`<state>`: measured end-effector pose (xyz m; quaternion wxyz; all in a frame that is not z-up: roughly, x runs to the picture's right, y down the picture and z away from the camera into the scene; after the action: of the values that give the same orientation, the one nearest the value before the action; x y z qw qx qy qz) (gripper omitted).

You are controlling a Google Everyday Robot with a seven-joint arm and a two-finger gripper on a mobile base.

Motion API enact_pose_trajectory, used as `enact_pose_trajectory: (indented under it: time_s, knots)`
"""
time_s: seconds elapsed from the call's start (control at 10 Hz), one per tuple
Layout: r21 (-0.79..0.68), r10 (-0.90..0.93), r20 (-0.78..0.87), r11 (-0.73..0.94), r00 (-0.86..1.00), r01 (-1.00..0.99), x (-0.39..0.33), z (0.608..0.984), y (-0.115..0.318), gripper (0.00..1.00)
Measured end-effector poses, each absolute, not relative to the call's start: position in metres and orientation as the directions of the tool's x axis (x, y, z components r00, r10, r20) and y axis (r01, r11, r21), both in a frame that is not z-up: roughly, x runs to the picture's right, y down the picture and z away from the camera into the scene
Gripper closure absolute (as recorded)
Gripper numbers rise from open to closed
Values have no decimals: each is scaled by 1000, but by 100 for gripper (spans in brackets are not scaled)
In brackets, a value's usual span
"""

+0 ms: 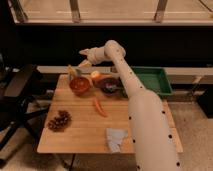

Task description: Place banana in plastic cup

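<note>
My gripper [83,58] hangs above the table's back left, over the far rim of the red-orange bowl [80,85]. Its two pale fingers point left and stand spread apart, with nothing between them. Just below and left of the lower finger is a small clear plastic cup [73,75], behind the bowl. A pale-yellow elongated piece, the banana [75,69], shows at the cup's mouth. I cannot tell whether it rests inside the cup or just behind it. The gripper stands apart from it.
A round yellow-red fruit [96,76] and a dark bowl [110,85] sit right of the red-orange bowl. An orange carrot [100,107] lies mid-table, a dark grape bunch [60,121] front left, a grey cloth [116,139] at the front. A green tray [152,80] stands back right, a chair [20,90] left.
</note>
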<state>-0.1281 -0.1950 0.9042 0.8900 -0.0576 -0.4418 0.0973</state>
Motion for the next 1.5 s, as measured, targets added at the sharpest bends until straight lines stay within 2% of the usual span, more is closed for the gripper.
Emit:
enact_pose_trajectory:
  time_s: [0.3, 0.7, 1.0, 1.5]
  knots:
    - [-181, 208, 785, 978, 584, -105, -133, 906, -193, 35]
    - [-96, 55, 777, 995, 628, 32, -182, 919, -180, 35]
    - [-66, 2, 735, 995, 679, 69, -181, 928, -172, 35]
    - [-107, 42, 727, 993, 685, 54, -184, 938, -160, 35]
